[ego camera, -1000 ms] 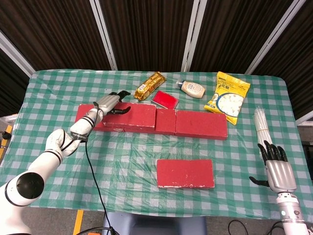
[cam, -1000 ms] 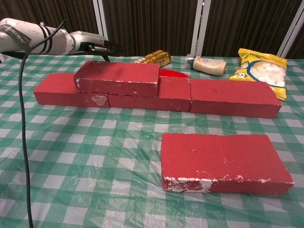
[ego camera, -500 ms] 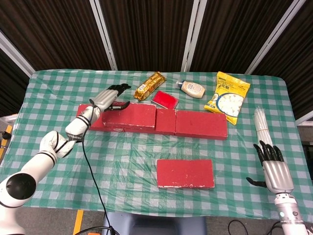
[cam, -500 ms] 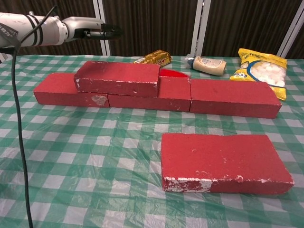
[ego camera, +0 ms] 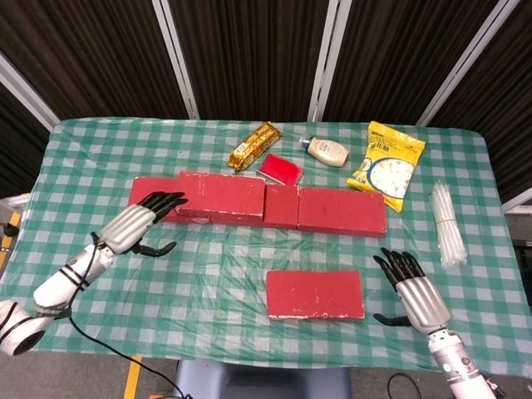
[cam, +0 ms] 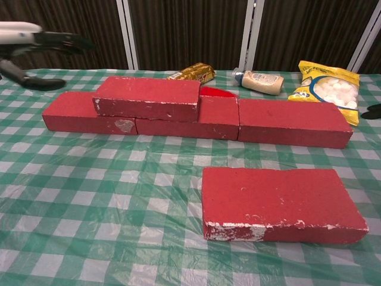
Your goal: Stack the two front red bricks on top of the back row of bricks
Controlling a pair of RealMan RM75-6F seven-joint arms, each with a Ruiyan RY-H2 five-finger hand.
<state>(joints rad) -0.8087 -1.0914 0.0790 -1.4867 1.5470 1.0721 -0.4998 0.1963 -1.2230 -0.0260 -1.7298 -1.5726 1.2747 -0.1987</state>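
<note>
Matt, rough red bricks (cam: 280, 202) with chipped, pale-scuffed edges sit on a green-checked tablecloth (ego camera: 208, 274) under wrinkled, glossy clear plastic. Behind the back row (ego camera: 274, 202) lie a shiny gold foil wrapper (ego camera: 255, 145) and a glossy yellow plastic snack bag (ego camera: 388, 163).

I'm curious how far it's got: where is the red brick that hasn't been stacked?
In the head view the loose red brick lies flat at the table's front, right of centre, before the back row, with the right hand open beside it.

snack bar (ego camera: 255, 145) | sauce bottle (ego camera: 327, 151) | candy bag (ego camera: 387, 165) (yellow) | straws (ego camera: 446, 223)
</note>
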